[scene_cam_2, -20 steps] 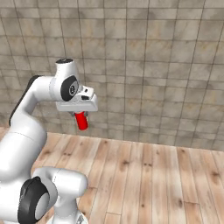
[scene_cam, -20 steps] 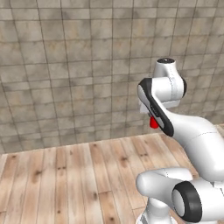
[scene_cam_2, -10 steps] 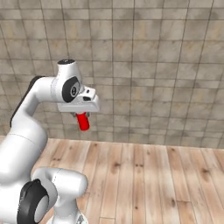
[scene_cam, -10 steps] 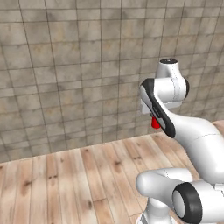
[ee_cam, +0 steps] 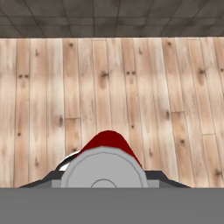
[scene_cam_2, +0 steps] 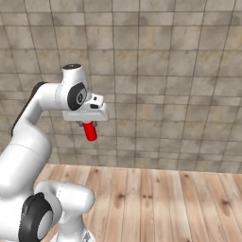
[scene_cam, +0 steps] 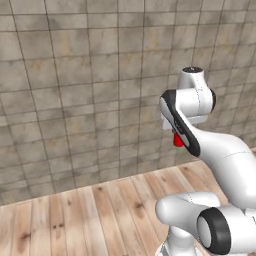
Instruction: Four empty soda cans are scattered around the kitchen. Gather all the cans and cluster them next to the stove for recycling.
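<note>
A small red can (scene_cam_2: 89, 131) with a flat silver top (ee_cam: 104, 170) hangs slightly tilted below the tool (scene_cam_2: 88, 124), whose jaws are closed tight on its upper end. It is carried high above the wood plank floor (scene_cam_2: 156, 198), before the tan tiled wall (scene_cam_2: 165, 71).

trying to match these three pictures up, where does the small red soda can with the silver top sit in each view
Left base view: the small red soda can with the silver top peeks out right of centre, behind the arm's dark-edged link.
Right base view: it hangs left of centre, under the shut gripper.
Hand view: bottom centre, silver top facing the camera, red body beyond.
Shared landmark: the wood plank floor meeting the tan tiled wall.
</note>
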You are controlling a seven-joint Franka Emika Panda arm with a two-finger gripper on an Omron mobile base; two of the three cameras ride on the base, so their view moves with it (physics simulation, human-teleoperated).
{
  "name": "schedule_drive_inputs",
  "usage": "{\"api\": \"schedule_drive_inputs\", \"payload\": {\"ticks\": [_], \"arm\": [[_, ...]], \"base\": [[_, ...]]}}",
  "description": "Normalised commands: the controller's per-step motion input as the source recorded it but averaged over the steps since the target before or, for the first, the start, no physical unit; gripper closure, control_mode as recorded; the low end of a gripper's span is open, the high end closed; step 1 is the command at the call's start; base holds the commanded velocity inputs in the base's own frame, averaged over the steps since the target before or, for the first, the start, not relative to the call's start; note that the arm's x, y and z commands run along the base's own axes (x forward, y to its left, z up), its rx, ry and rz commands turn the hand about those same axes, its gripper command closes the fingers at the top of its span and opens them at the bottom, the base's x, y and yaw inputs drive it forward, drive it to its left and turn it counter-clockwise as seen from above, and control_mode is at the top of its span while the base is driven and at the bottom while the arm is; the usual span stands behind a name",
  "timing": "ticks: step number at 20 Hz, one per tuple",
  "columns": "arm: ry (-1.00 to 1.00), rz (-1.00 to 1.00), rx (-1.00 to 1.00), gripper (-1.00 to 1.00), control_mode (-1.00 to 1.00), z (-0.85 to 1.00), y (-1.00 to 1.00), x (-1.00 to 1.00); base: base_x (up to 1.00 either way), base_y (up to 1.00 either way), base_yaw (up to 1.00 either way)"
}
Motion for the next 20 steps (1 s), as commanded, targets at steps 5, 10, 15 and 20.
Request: {"api": "schedule_drive_inputs", "payload": {"ticks": [5, 10, 15, 20], "arm": [[0.00, 0.00, 0.00, 1.00, 1.00, 0.00, 0.00, 0.00], [0.00, 0.00, 0.00, 1.00, 1.00, 0.00, 0.00, 0.00], [0.00, 0.00, 0.00, 1.00, 1.00, 0.00, 0.00, 0.00], [0.00, 0.00, 0.00, 1.00, 1.00, 0.00, 0.00, 0.00]], "base": [[0.63, -0.28, -0.10], [0.20, -0.21, -0.26], [0.03, -0.15, -0.34], [0.00, -0.19, -0.40]]}}
